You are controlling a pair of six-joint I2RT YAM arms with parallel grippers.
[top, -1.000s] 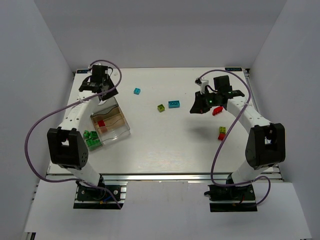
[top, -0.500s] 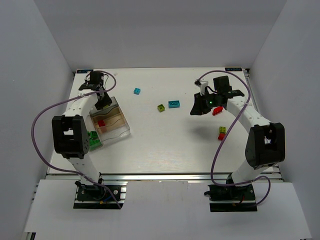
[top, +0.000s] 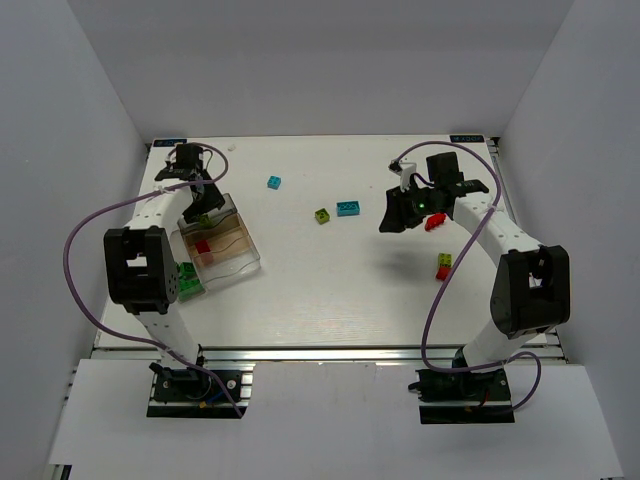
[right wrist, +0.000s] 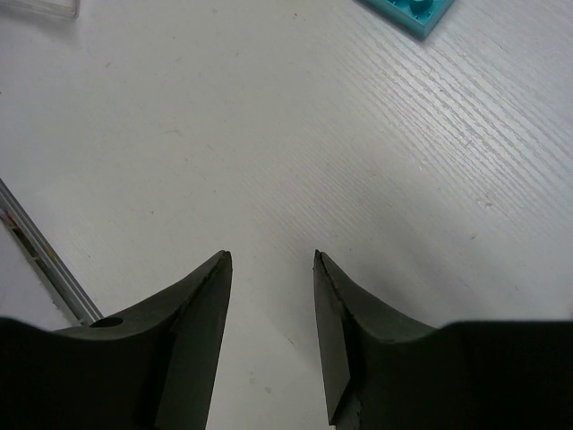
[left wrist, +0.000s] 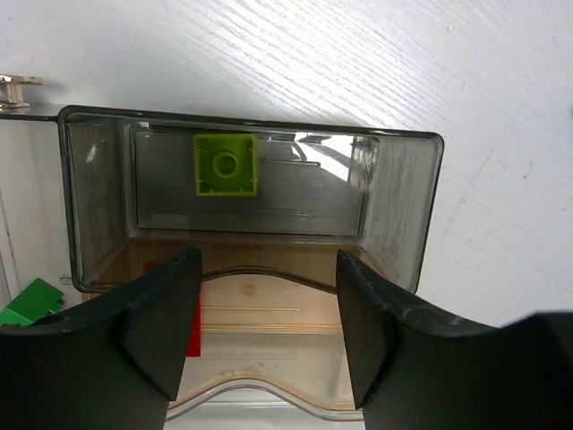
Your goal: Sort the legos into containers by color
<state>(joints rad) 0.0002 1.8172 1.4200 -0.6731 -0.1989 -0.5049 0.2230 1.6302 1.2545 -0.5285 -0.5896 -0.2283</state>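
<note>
The containers are one clear divided tray (top: 243, 262) at the left of the table and another clear bin along the tray's left side. A lime brick (left wrist: 226, 164) lies loose in its far compartment, also visible from above as the lime brick (top: 204, 219). A red brick (top: 202, 245) sits in the middle compartment. My left gripper (left wrist: 269, 269) hangs open over the tray (left wrist: 394, 206), holding nothing. My right gripper (right wrist: 271, 258) is open above bare table, with a red brick (top: 435, 222) just to its right. Loose legos: a small cyan brick (top: 274, 182), a larger cyan brick (top: 348, 208), a lime-topped brick (top: 322, 215) and a red and lime stack (top: 443, 266).
Green bricks (top: 183, 278) lie bunched in the clear bin at the tray's near left side, by the left arm's base. White walls close in the table on the left, right and back. The larger cyan brick's corner (right wrist: 414, 11) shows at the top of the right wrist view.
My left gripper moved from the back left corner to over the tray and opened; the lime brick now lies in the far compartment. My right gripper went from shut to open, staying in place.
</note>
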